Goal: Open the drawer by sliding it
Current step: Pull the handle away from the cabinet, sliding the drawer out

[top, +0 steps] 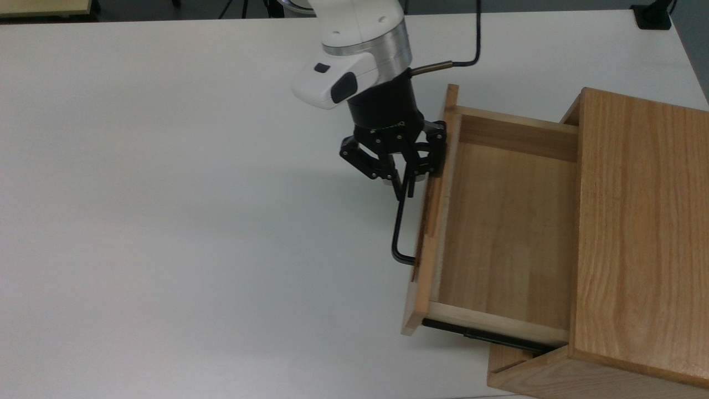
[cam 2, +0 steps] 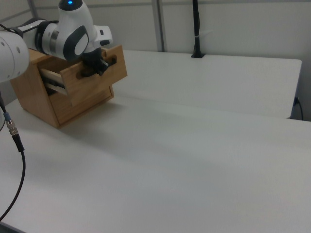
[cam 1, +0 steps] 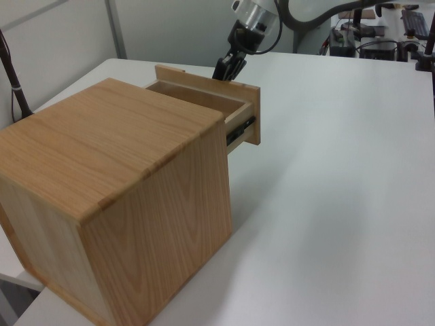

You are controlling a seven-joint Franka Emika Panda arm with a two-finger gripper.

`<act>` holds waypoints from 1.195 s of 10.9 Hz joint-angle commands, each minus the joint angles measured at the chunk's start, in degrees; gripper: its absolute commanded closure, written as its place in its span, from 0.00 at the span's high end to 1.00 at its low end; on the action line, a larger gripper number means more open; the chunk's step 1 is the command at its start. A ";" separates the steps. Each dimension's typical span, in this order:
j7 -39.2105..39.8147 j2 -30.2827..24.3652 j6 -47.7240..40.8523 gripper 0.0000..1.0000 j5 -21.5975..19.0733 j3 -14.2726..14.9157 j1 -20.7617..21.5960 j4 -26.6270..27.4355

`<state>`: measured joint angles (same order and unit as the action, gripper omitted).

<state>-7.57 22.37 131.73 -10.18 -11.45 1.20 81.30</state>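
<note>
In the top view, the left and middle of the white worktop (top: 166,194) lie bare. Right of centre, the white arm (top: 360,33) comes down from the top edge, ending in a black gripper (top: 406,185). A line of small pale lettering runs across the gripper's black body, but it cannot be read. The fingers (top: 410,180) are closed on the handle (top: 399,233), a thin black metal bar, near the bar's upper end in the top view. A black cable (top: 476,39) loops away from the wrist toward the top edge.

Just right of the gripper stands the drawer (top: 498,233), light oak in colour, pulled well out of the cabinet (top: 637,238) toward the top view's left. Its shallow plain-wood tray is exposed, and a black slide rail (top: 487,337) shows along its lower side. The cabinet sits at the top view's right edge of the worktop.

In the left view, the cabinet (cam 1: 115,197) is in the foreground at the left, with the drawer (cam 1: 231,109) projecting behind it and the gripper (cam 1: 228,68) at the front panel. In the right view, the arm (cam 2: 58,34) and the drawer (cam 2: 92,73) sit at the far left.
</note>
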 commanded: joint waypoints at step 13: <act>10.12 -3.03 -4.19 1.00 0.42 0.64 -6.48 2.02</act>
<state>1.47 21.42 129.06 -10.17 -11.32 -5.23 81.86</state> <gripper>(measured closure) 0.612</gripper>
